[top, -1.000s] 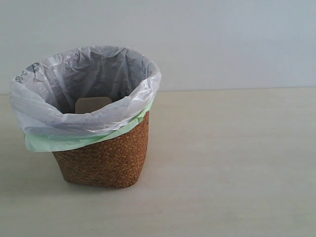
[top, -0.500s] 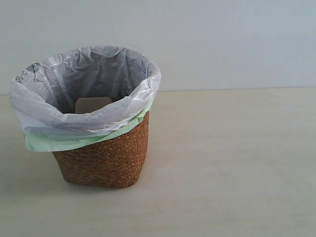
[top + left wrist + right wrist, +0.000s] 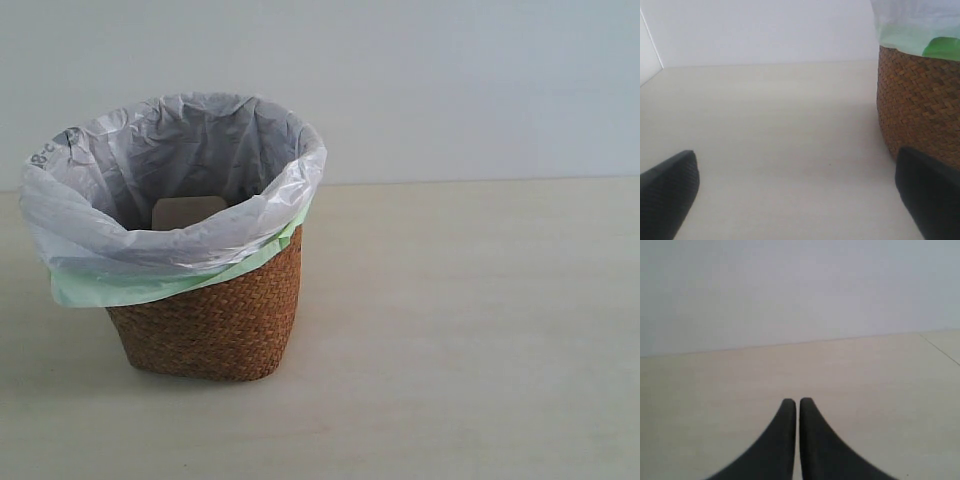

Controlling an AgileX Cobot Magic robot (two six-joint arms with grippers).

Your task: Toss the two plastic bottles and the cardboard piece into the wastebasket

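The brown woven wastebasket (image 3: 215,320) stands at the left of the exterior view, lined with a translucent white bag over a pale green one. Inside it, a tan corner of the cardboard piece (image 3: 187,211) shows above the bag's near rim. Neither plastic bottle is in sight. The left wrist view has the wastebasket (image 3: 920,105) close by, just beyond one fingertip. My left gripper (image 3: 797,195) is open, its fingers wide apart over bare table with nothing between them. My right gripper (image 3: 798,402) is shut and empty, well above the table. Neither gripper appears in the exterior view.
A pale wooden table (image 3: 460,330) stretches right of the basket, with a plain light wall (image 3: 450,80) behind. In the left wrist view a side wall (image 3: 647,60) meets the table at its far corner.
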